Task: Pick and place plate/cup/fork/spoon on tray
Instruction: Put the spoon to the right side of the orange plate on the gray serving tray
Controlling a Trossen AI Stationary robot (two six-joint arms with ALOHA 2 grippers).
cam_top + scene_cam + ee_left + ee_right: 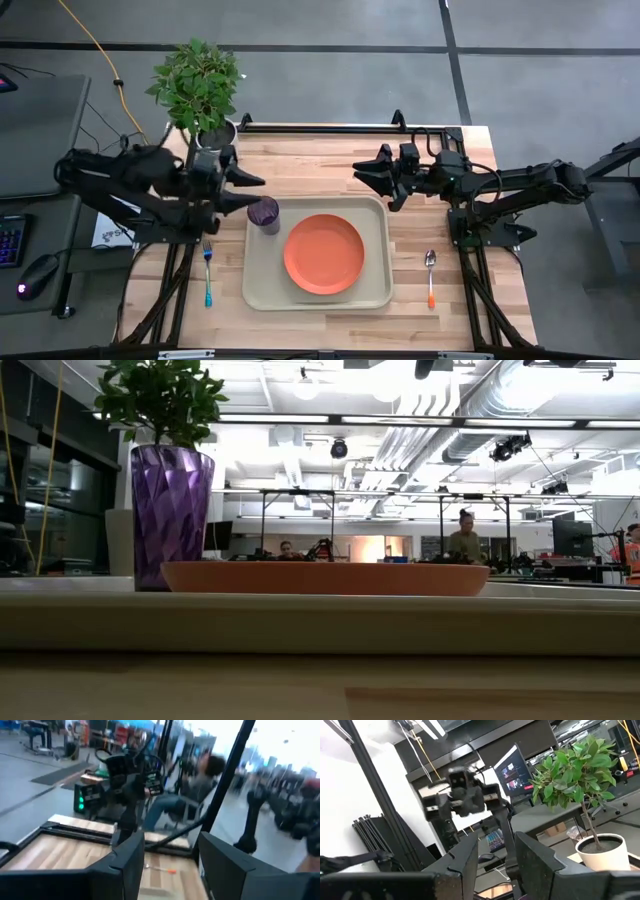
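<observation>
The tray [318, 294], a large beige rectangle with rounded corners and a raised rim, lay flat at the centre of the wooden table [450, 310]. The plate [323, 253], round, orange-coral and low-rimmed, sat inside the tray, right of its middle. The cup [263, 213], a small translucent dark-purple tumbler with faceted walls, stood upright in the tray's far left corner, just beside the plate; in the low view the cup [170, 515] rose well above the plate's [325, 577] rim.

The fork [207, 272], silver tines and light-blue handle, lay on the table left of the tray, apart from it, tines toward the far side. The spoon [430, 276], silver bowl and orange handle, lay on the table right of the tray, bowl toward the far side.

The left gripper [254, 191] hung high above the table, fingers parted and holding nothing. The right gripper [362, 172] hung above the tray's far right edge, its 2 fingers apart and empty. A potted plant [197, 85] stood at the table's far left corner.
</observation>
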